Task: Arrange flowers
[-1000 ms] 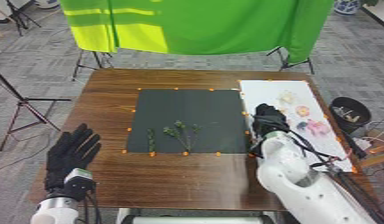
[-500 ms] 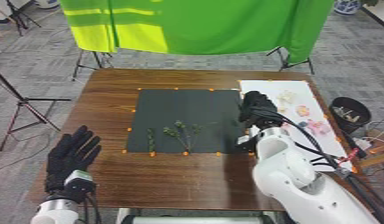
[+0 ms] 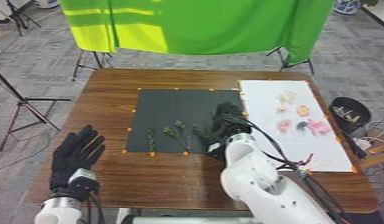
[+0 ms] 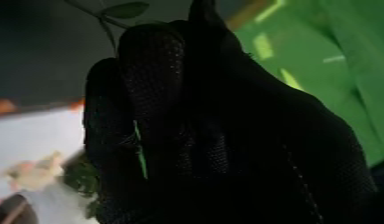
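Note:
Over the right edge of the black mat (image 3: 175, 107) is my right hand (image 3: 228, 120), its fingers curled round a leafy green sprig (image 3: 203, 132) whose leaves stick out on its left. In the right wrist view, that hand (image 4: 162, 85) has a stem with a leaf (image 4: 126, 10) by its fingertips and green leaves (image 4: 82, 177) beside the glove. A thin green stem (image 3: 151, 140) and a branching sprig (image 3: 180, 134) lie on the mat's lower part. Pink and cream flowers (image 3: 319, 127) lie on the white sheet (image 3: 304, 152). My left hand (image 3: 77, 152) is open, left of the mat.
The brown wooden table (image 3: 162, 187) extends around the mat and sheet, with orange tape along their edges. A black bin (image 3: 350, 111) stands on the floor beyond the right edge. A green cloth (image 3: 206, 27) hangs behind the table.
My right hand has moved left from the white sheet to the black mat, uncovering flowers on the sheet. Leaves now show at its left side. My left hand has shifted slightly right.

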### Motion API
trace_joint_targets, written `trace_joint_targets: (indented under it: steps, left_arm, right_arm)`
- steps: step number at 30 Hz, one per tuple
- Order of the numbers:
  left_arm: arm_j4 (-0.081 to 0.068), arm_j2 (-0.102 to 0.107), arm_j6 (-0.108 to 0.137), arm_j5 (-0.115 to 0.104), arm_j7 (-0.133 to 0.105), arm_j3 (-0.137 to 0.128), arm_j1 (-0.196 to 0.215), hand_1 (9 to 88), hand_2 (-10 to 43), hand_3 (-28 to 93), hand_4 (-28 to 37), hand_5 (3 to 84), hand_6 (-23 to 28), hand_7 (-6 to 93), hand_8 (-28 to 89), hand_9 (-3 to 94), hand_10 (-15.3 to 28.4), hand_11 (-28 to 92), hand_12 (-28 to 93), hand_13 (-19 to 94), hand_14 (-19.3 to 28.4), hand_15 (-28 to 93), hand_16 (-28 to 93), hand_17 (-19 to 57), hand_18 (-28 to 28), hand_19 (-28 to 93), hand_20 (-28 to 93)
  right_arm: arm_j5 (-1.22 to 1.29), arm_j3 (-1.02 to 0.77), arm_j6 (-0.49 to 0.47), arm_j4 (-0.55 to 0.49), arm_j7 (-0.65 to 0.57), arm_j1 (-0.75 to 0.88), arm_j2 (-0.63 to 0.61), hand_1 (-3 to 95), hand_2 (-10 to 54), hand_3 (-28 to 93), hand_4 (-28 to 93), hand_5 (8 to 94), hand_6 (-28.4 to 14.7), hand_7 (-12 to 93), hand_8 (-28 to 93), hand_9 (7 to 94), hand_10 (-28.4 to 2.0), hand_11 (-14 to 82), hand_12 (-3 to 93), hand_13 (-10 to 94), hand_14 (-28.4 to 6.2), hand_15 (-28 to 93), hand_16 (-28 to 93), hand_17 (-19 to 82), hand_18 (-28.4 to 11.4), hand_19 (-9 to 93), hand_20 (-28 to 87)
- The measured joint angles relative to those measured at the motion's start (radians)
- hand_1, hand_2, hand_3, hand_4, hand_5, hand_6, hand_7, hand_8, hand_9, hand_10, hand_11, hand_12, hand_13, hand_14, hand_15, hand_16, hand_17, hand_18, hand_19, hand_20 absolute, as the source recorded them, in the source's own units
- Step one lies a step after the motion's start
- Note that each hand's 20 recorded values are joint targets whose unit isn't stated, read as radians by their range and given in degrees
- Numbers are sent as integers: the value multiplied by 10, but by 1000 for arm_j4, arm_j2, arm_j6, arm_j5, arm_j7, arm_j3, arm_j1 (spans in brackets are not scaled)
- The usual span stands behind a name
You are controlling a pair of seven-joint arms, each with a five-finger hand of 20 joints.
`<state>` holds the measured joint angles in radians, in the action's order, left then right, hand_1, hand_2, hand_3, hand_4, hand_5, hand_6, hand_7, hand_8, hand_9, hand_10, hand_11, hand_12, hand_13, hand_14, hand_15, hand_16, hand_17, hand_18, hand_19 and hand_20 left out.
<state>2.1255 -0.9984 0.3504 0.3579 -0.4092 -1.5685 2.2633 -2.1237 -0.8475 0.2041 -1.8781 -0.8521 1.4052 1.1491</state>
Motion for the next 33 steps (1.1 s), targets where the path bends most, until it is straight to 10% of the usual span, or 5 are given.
trace_joint_targets:
  steps: [19, 27, 33]
  left_arm:
    - [-3, 0, 0, 4, 12, 3, -9, 306, 163, 698, -283, 434, 101, 161, -91, 336, 158, 297, 98, 252, 171, 451, -97, -68, 159, 401, 92]
    - [-3, 0, 0, 4, 13, 2, -8, 308, 164, 698, -283, 434, 101, 162, -91, 339, 158, 300, 99, 252, 171, 451, -97, -68, 159, 401, 92]
    - [-4, 0, 0, 4, 13, 2, -7, 309, 161, 700, -283, 434, 102, 162, -91, 339, 158, 301, 99, 252, 171, 452, -97, -69, 159, 401, 92]
  right_arm:
    - [-28, 1, 75, 70, -84, 6, 35, 584, -95, 795, -282, 526, -28, 737, 52, 774, -108, 103, 324, 720, -64, 432, 396, 316, -221, 769, 175]
    - [-9, -5, 64, 45, -90, 11, 25, 536, -95, 797, -283, 482, -54, 696, 28, 595, -183, 162, 149, 683, -74, 427, 357, 304, -220, 754, 178]
    - [2, -7, 63, 21, -88, 22, 17, 473, -95, 844, -283, 452, -78, 561, -249, 531, -195, 164, 142, 639, -109, 494, 278, 294, -225, 762, 168]
